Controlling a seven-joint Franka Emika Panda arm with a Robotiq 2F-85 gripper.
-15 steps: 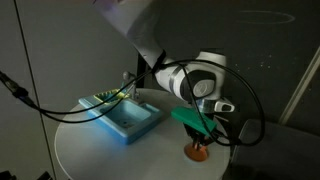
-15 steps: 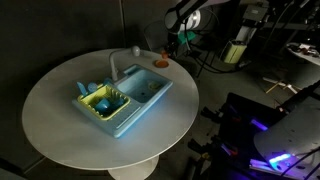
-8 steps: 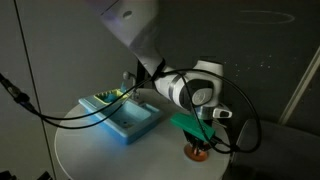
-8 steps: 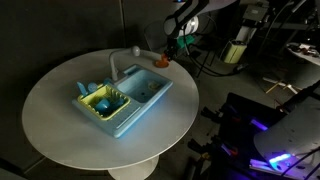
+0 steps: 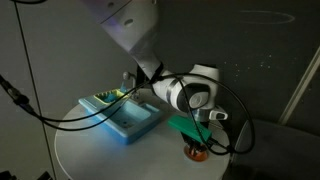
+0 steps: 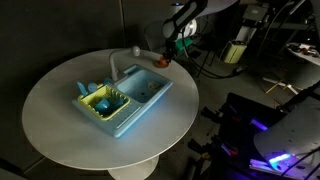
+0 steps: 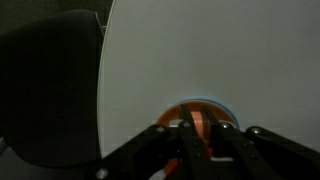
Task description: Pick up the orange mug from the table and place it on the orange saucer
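The hand (image 7: 200, 138) is clenched on the orange mug (image 7: 200, 121). In the wrist view its two dark fingers (image 7: 185, 132) stand close together at the bottom centre of the frame, with orange showing between them. Just outside the fingers, an orange curve with a pale edge is the orange saucer (image 7: 171, 114), lying on the white worktop (image 7: 170, 50). From this view the saucer sits almost straight under the hand, with its far edge reaching a little toward the top of the frame.

In an exterior view the mug (image 5: 198, 150) is at the lower right of the frame, hanging from the green-tipped hand (image 5: 199, 142) directly above the saucer (image 5: 198, 157). Whether its base already touches the disc is too small to tell. In an exterior view the hand (image 6: 170, 51) hovers at the upper centre, and the saucer (image 6: 160, 62) lies just below and to its left, near the worktop's (image 6: 60, 130) far rim. The light-blue sink tray (image 6: 140, 98) is apart from both, toward the frame's middle.

The mug stands upright with its long axis vertical, so my judgement is that the coming move is opening the fingers to let go of it. An off-centre release could tip the small mug off the disc's edge.
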